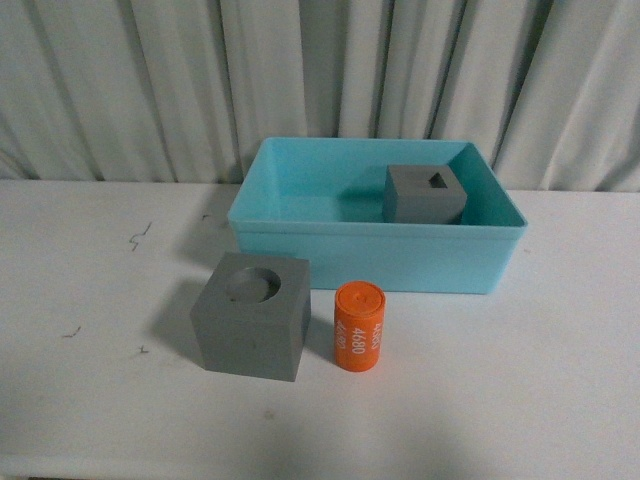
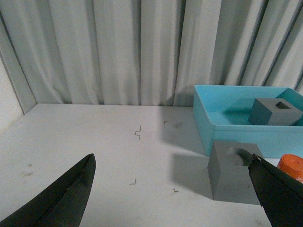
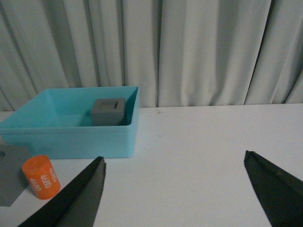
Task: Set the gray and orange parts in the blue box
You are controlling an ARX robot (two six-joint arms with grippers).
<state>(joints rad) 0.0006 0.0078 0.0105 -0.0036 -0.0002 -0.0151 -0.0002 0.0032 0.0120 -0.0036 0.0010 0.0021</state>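
Observation:
A gray cube with a round recess (image 1: 250, 313) (image 2: 232, 171) (image 3: 9, 174) stands on the white table in front of the blue box (image 1: 370, 260) (image 2: 213, 124) (image 3: 71, 139). Just right of it an orange cylinder marked 4680 (image 1: 359, 327) (image 2: 291, 166) (image 3: 41, 177) stands upright. Inside the box, at its back right, sits a second gray cube with a rectangular recess (image 1: 426, 194) (image 2: 274, 111) (image 3: 109, 111). Neither arm shows in the front view. My left gripper (image 2: 171, 158) is open over bare table left of the round-recess cube. My right gripper (image 3: 174, 158) is open over bare table right of the box.
A pale pleated curtain (image 1: 320, 80) hangs behind the table. Small dark scuff marks (image 1: 138, 238) (image 2: 138, 132) dot the white tabletop (image 1: 560, 380) left of the box. The table's near edge runs along the bottom of the front view.

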